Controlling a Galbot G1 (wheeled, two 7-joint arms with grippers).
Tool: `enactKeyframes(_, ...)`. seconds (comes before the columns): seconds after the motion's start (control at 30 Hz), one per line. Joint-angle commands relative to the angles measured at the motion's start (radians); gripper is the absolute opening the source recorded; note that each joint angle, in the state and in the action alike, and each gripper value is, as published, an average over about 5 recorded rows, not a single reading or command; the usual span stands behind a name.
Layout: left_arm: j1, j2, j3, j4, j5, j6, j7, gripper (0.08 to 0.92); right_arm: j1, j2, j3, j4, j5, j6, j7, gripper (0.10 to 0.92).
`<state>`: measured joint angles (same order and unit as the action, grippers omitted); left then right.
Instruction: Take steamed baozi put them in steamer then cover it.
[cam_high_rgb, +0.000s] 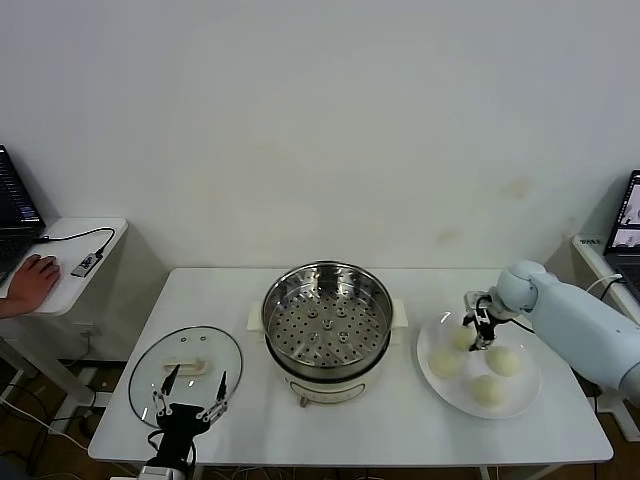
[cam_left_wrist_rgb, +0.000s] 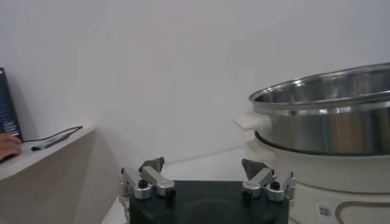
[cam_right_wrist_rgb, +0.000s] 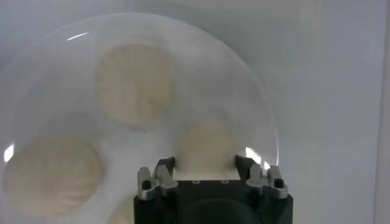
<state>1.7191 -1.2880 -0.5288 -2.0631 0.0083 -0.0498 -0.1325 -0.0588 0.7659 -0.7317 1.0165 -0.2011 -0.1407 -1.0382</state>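
The steamer (cam_high_rgb: 327, 318) stands open in the middle of the table, its perforated tray bare; it also shows in the left wrist view (cam_left_wrist_rgb: 329, 122). The glass cover (cam_high_rgb: 150, 375) lies flat at the front left. Four baozi sit on a white plate (cam_high_rgb: 525, 385) at the right. My right gripper (cam_high_rgb: 480, 335) is down over the plate's far-left bun (cam_right_wrist_rgb: 206, 149), open, with one finger on each side of it. The other buns (cam_right_wrist_rgb: 134, 85) (cam_right_wrist_rgb: 52, 176) lie beside it on the plate (cam_right_wrist_rgb: 237, 79). My left gripper (cam_high_rgb: 195, 385) (cam_left_wrist_rgb: 204, 167) is open and empty above the cover's near edge.
A side table at the far left holds a laptop, a cable and a person's hand (cam_high_rgb: 30, 285). Another laptop (cam_high_rgb: 625, 225) stands at the far right. The wall is close behind the table. Bare tabletop lies between the steamer and the plate.
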Motion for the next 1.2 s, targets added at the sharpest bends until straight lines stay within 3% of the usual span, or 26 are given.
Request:
enactKeyframes(0.03,-0.002,0.004,-0.002,0.001,0.000,0.001,0.001,0.823,0.028,-0.025,-0.024,0.034,0.026,-0.001,0.001,0.582)
enactKeyframes(0.33,-0.008,0.010,0.005,0.005,-0.002,0.000,0.004,0.823,0.205,-0.146,-0.116,0.209,0.208,-0.030,0.002,0.577)
enactKeyframes(0.53,-0.009,0.015,0.009,0.007,-0.004,-0.008,0.008,0.823,0.421,-0.145,-0.236,0.252,0.338,-0.029,-0.006,0.577)
enactKeyframes(0.93,-0.014,0.030,0.003,0.001,-0.017,-0.014,0.011,0.823,0.785,0.096,-0.538,0.258,0.515,0.083,0.013,0.585)
enactKeyframes(1.2,-0.003,0.026,-0.026,-0.002,-0.022,-0.024,0.011,0.823,0.728,0.293,-0.584,0.216,0.473,0.266,0.062,0.585)
